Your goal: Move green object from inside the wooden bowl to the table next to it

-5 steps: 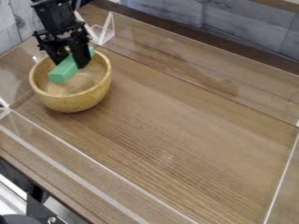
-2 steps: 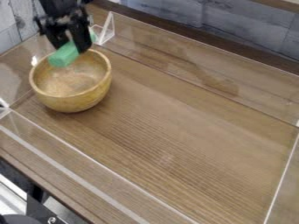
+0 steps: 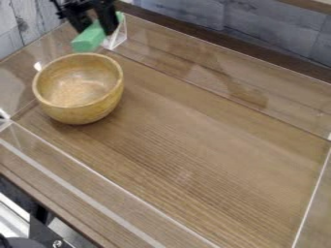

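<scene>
The green object (image 3: 88, 40), a small bright green block, hangs in the air above and behind the wooden bowl's far rim. My black gripper (image 3: 93, 23) comes down from the top edge and is shut on it from above. The wooden bowl (image 3: 79, 88), round and yellowish-tan, sits on the table (image 3: 195, 136) at the left, with nothing inside it. The block is lifted well above the bowl's rim and slightly to its right.
Clear acrylic walls (image 3: 195, 68) edge the tabletop at the back, left and front. A grey wall runs behind the rear panel. Brown wood-grain surface stretches to the right of the bowl.
The gripper has risen out of the bowl with the green block and moved up and to the right. The bowl stays in place and is now empty.
</scene>
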You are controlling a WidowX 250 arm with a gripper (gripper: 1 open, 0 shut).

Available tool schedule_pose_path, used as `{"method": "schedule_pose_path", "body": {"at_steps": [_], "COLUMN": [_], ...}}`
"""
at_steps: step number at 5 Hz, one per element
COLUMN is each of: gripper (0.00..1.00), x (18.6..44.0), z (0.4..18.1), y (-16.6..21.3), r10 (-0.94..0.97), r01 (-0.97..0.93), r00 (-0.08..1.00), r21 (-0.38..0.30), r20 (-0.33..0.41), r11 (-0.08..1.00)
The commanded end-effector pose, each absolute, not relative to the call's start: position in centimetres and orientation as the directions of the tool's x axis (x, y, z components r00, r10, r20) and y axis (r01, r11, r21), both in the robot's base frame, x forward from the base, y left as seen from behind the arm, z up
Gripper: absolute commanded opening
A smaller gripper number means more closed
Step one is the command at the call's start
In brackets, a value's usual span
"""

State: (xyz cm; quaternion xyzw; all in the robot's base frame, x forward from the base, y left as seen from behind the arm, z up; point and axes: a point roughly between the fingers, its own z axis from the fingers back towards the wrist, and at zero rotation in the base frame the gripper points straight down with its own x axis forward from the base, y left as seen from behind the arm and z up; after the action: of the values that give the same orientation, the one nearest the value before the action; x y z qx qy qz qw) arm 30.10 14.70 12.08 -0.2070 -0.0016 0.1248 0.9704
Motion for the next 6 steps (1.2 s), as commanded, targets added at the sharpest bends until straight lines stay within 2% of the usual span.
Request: {"method": "schedule_pose_path", "body": {"at_steps": [1,3,4,6], "gripper": [0.0,0.0,0.0,0.0], "x": [30.7,31.8,32.7,33.3], "z": [15.6,15.9,15.5,12.1], "y": [13.9,10.8,9.3,4.8], "r10": [0.243,0.196,0.162,0.165], "r01": [-0.201,-0.155,-0.129,-0.145], "r00": [0.968,0.978,0.985,0.985], "r21": [-0.375,-0.385,-0.374,-0.314], "r20": [0.068,0.071,0.058,0.041], "r11": [0.905,0.91,0.918,0.938]}}
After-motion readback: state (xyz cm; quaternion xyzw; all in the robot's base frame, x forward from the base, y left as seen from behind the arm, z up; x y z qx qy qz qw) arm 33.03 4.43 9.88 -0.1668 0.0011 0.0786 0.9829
